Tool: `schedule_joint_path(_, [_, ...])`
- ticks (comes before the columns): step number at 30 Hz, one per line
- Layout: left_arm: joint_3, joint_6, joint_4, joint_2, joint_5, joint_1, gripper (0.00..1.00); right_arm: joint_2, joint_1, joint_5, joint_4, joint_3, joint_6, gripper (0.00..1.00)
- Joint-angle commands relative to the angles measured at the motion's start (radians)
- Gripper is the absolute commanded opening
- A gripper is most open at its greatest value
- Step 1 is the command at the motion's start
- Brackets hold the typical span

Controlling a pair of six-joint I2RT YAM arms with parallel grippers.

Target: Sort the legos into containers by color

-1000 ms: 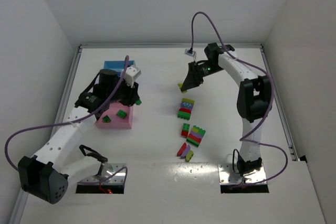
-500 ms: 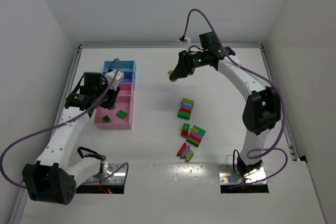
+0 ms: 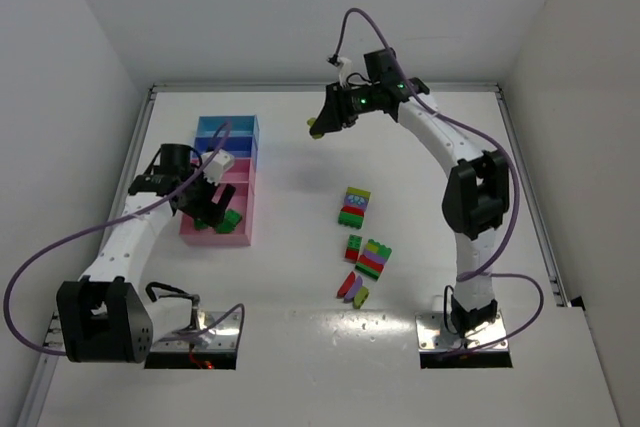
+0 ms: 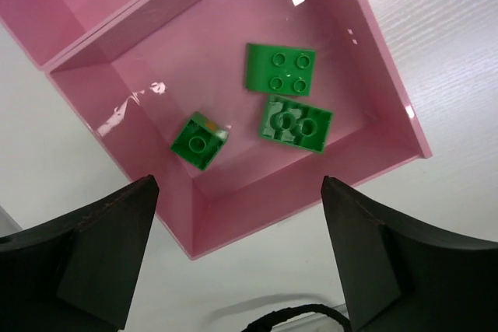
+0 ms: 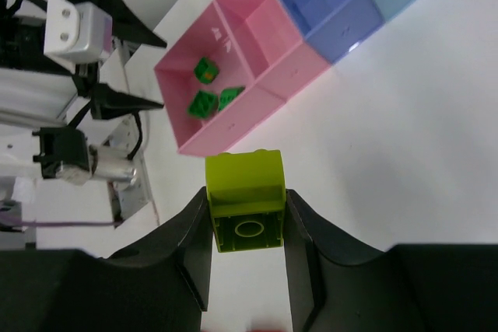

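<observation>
Right pincer grips yellow-green lego; stacked legos lie well apart from containers.

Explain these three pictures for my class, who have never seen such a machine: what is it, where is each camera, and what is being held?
This is a robot with two arms bolted to a white table. One picture looks down from above; the other two come from small cameras on each wrist. The left arm hangs over a pink tray that holds three green bricks; its jaws are open and empty. The right arm holds a yellow-green brick between its jaws, above the table, beside the row of blue and pink trays. More bricks, some stacked in mixed colours, lie mid-table.
</observation>
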Motion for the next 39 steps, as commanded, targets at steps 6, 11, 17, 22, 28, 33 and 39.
schedule_joint_path(6, [0.096, -0.057, 0.046, -0.045, 0.229, 0.158, 0.97, 0.166, 0.132, 0.216, 0.043, 0.294, -0.025, 0.00])
schedule_joint_path(11, [0.193, -0.144, 0.048, -0.044, 0.347, 0.224, 0.97, 0.273, 0.171, 0.274, 0.165, 0.354, 0.008, 0.00])
schedule_joint_path(17, [0.236, -0.196, 0.035, 0.006, 0.407, 0.269, 0.97, 0.399, 0.171, 0.421, 0.476, 0.393, 0.181, 0.00])
schedule_joint_path(22, [0.236, -0.207, 0.035, 0.006, 0.431, 0.279, 0.97, 0.540, 0.160, 0.479, 0.732, 0.521, 0.329, 0.00])
schedule_joint_path(28, [0.245, -0.216, 0.035, 0.016, 0.431, 0.289, 0.97, 0.632, 0.192, 0.488, 0.946, 0.542, 0.391, 0.00])
schedule_joint_path(33, [0.254, -0.226, 0.035, 0.026, 0.431, 0.289, 0.97, 0.692, 0.217, 0.497, 1.057, 0.566, 0.421, 0.00])
schedule_joint_path(39, [0.254, -0.235, 0.035, 0.026, 0.431, 0.298, 0.97, 0.737, 0.255, 0.541, 1.092, 0.597, 0.402, 0.00])
